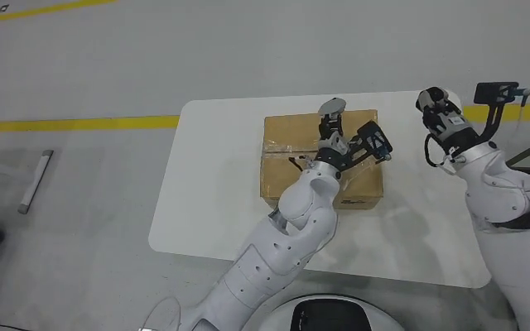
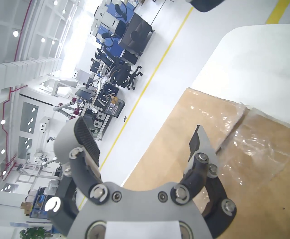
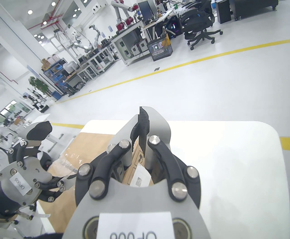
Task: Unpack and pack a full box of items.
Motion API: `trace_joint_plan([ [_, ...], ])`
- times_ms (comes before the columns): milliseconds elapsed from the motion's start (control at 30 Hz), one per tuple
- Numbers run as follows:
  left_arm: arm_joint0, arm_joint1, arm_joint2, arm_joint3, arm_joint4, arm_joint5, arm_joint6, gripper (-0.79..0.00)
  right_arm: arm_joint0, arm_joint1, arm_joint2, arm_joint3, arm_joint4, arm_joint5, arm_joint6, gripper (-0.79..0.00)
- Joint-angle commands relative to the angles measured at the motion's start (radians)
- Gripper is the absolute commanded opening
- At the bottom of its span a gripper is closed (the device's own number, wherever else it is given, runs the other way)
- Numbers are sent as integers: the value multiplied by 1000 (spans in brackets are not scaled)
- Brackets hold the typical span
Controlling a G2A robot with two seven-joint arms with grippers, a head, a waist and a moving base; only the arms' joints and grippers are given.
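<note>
My left claw (image 2: 138,133) hangs spread wide, gripping nothing, just above the closed cardboard box (image 2: 167,149), one finger near the clear tape (image 2: 256,144) on its top seam. My right claw (image 3: 141,126) is clenched on nothing beside the box, facing the side that carries a white label (image 3: 141,178) whose print is too small to read.

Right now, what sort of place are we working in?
Most likely a robotics lab in an open hall: other robot arms on workbenches, office chairs, and a yellow line on the floor. Our box sits on a white table.
</note>
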Motion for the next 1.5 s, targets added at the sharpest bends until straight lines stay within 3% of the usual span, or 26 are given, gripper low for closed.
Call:
trace_joint_plan([
  [0,28,12,-55,-59,18,-10,-25,0,3,0,3,4,60,-16,19,-785],
  [267,246,71,-318,-361,149,-37,-126,0,52,-9,-124,2,107,-90,93,-785],
  [467,415,96,-486,-552,185,-43,-176,0,140,-41,-371,24,77,-126,88,-785],
  [667,525,105,-583,-648,175,-26,-196,0,278,-88,-592,122,7,-145,19,-785],
  [833,549,106,-594,-656,171,-35,-180,0,337,-117,-685,231,-77,-87,-27,-785],
  [1000,539,104,-566,-636,167,-33,-163,0,335,-128,-707,294,-145,-11,-47,-785],
  [1467,460,96,-495,-566,138,-82,-116,0,224,-102,-582,203,-190,16,20,-785],
])
